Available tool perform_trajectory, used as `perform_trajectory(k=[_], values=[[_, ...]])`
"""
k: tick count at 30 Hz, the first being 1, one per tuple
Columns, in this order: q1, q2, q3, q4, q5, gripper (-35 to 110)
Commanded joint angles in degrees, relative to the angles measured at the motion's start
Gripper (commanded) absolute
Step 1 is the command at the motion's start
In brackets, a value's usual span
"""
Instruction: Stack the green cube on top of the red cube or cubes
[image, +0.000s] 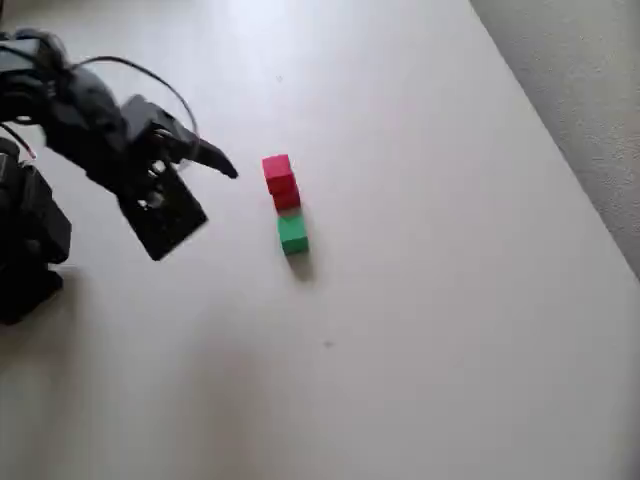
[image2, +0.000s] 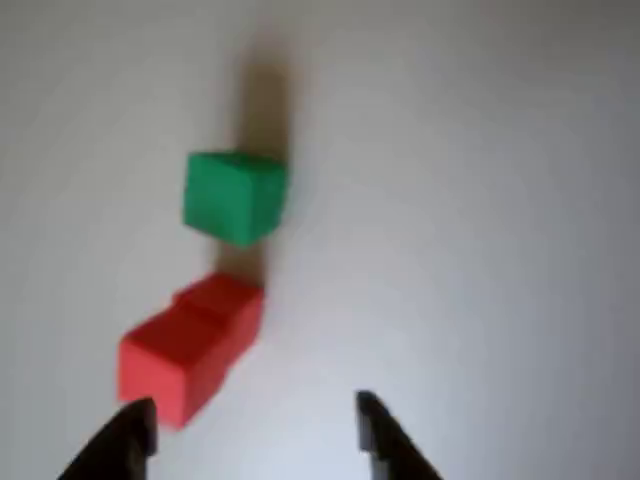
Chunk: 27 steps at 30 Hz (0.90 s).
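Two red cubes (image: 281, 183) touch each other near the table's middle; the brighter one looks stacked on the darker one, though I cannot be sure. The green cube (image: 293, 235) rests on the table just below them in the overhead view, close to or touching the lower red one. My gripper (image: 212, 192) hangs open and empty to the left of the cubes. In the wrist view the red cubes (image2: 190, 345) lie just beyond my left fingertip (image2: 135, 425), the green cube (image2: 235, 197) sits behind them, and the gripper (image2: 255, 425) points past their right side.
The pale table (image: 430, 330) stretches right and down from the cubes. Its right edge runs diagonally at the upper right, with grey floor (image: 590, 90) beyond. The arm's black base (image: 25, 250) stands at the left edge.
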<state>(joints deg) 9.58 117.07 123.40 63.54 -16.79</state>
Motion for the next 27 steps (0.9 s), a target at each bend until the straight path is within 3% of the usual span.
perform_trajectory(k=[1,11,27], values=[[2.20,-16.52,-15.21,0.35,1.49,27],[7.65,-32.43,-27.86,0.00,0.26,26],[6.77,-40.08,-34.45,0.35,0.79,21]])
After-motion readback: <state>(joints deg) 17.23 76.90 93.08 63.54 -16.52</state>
